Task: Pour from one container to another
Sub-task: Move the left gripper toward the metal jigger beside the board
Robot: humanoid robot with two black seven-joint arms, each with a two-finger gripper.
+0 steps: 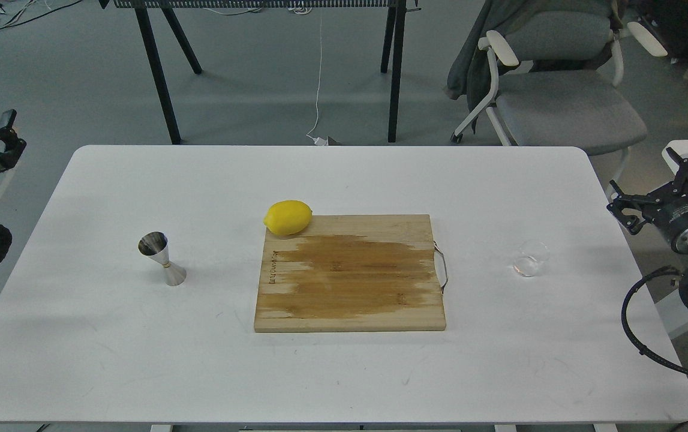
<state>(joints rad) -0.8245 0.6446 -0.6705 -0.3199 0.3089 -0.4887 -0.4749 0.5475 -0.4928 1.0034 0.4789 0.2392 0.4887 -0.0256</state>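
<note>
Two black two-finger claws hang off the table's sides, and neither holds anything, so the pouring looks not yet begun. The right claw [676,180] sits beyond the right edge of the white rectangular table [344,372], its fingers spread apart and empty. Nearest to it, just inward and a little toward the robot, stands the small colourless straight-sided glass cup [529,258], upright on the tabletop and untouched. Whether it holds any liquid I cannot tell; it is too clear and small to read.

Further in from that claw lies the pale wooden cutting board [349,282] with a darker stained middle and a thin metal handle on the side facing the cup. A bright yellow lemon [288,217] rests on the board's far left corner. Well beyond the board, on the table's left half, stands the shiny steel hourglass-shaped jigger [162,258] with a brass-toned waist, upright, its top cone open; nothing shows inside it.

The left claw [8,144] hovers off the left edge, far from the jigger, fingers seemingly parted and empty.

By my reckoning, grasping, carrying and tipping all remain.
</note>
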